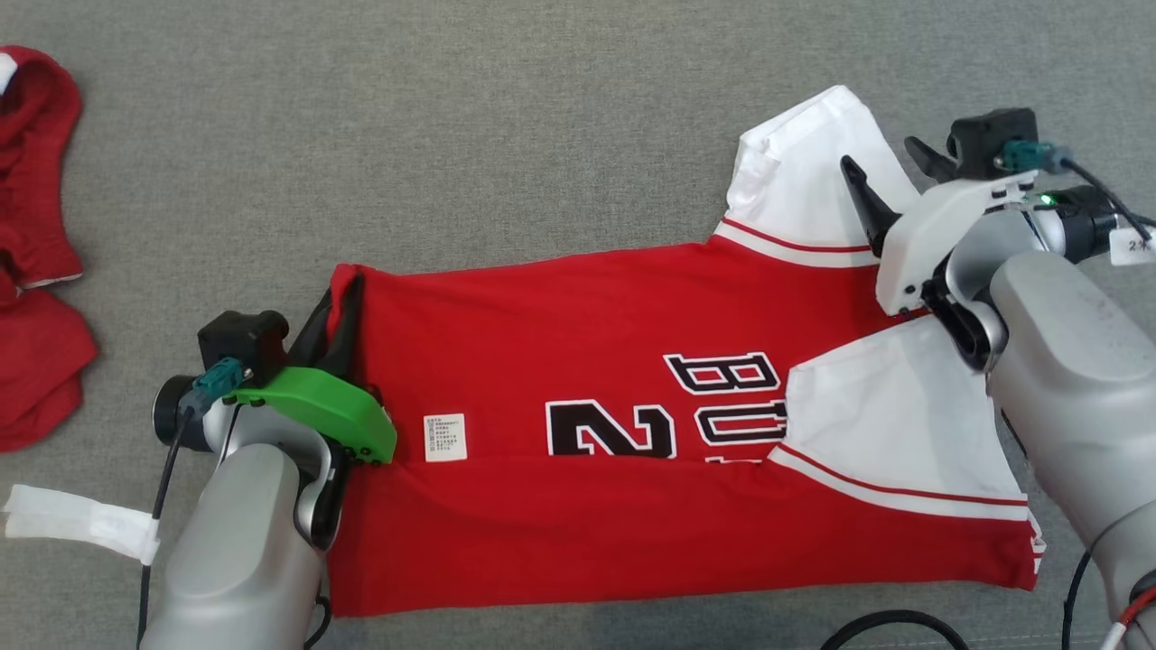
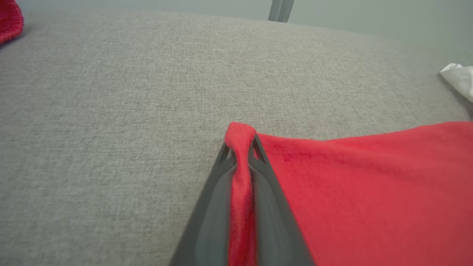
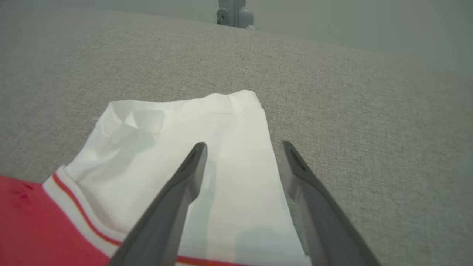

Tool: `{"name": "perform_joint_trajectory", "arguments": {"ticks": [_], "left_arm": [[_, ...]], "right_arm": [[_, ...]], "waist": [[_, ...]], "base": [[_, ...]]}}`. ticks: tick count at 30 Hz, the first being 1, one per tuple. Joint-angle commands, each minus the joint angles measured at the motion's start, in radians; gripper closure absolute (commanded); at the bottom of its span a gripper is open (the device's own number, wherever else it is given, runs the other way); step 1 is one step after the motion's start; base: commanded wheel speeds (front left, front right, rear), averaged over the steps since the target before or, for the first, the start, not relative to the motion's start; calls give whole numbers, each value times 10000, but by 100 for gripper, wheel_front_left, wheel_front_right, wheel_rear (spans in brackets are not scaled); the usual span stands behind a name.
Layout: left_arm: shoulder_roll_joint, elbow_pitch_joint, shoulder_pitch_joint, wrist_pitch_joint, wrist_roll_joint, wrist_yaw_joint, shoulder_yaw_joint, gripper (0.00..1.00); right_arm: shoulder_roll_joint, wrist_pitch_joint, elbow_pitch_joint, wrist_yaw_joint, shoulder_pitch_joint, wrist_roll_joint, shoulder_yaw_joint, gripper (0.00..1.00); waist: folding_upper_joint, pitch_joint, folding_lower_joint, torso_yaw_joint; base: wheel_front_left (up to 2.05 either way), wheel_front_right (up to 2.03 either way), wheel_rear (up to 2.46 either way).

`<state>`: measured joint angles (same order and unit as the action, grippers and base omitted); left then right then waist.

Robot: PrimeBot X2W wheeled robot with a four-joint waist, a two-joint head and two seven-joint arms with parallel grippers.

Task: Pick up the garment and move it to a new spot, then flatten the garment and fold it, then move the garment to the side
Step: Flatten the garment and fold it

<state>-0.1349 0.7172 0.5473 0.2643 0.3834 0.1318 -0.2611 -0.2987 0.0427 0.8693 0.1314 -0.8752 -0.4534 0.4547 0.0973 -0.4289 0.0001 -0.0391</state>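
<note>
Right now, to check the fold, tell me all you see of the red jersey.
The jersey is red with white sleeves, red-striped trim, black-and-white lettering and a small white label. It lies flat on grey cloth, near sleeve folded inward. The left gripper is shut on its hem corner; the right gripper hangs open over the far sleeve.

The garment (image 1: 587,343) bears a black "2" and "BU".

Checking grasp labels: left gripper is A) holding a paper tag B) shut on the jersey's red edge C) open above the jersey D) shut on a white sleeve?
B: the left gripper pinches a red fold of the jersey between its fingers; the right gripper stands open over the sleeve.
</note>
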Motion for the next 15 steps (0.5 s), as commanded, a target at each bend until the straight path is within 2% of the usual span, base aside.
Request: {"name": "perform_joint_trajectory", "arguments": {"ticks": [1,6,14,15], "left_arm": [[35,-62,173,-3,8,-14,-97,100],[111,-178,455,-3,106,-14,-560,100],[199,-328,717,-3,250,-16,-944,100],[197,-342,733,-3,260,-16,-963,100]], "right_arm": [[-147,-414,230,-15,-325,-334,140,0],[-579,-1837,711,-15,-1334,-1354,1003,0],[-766,-2701,1614,-15,-2194,-1803,1531,0],[-738,-2798,1669,-15,-2231,-1826,1640,4]], "waist": [[1,-184,-1,-240],[1,-426,-1,-686],[1,-775,-1,-1084],[1,-796,-1,-1096]], "base": [[0,0,0],[0,0,0],[0,0,0],[0,0,0]]}}
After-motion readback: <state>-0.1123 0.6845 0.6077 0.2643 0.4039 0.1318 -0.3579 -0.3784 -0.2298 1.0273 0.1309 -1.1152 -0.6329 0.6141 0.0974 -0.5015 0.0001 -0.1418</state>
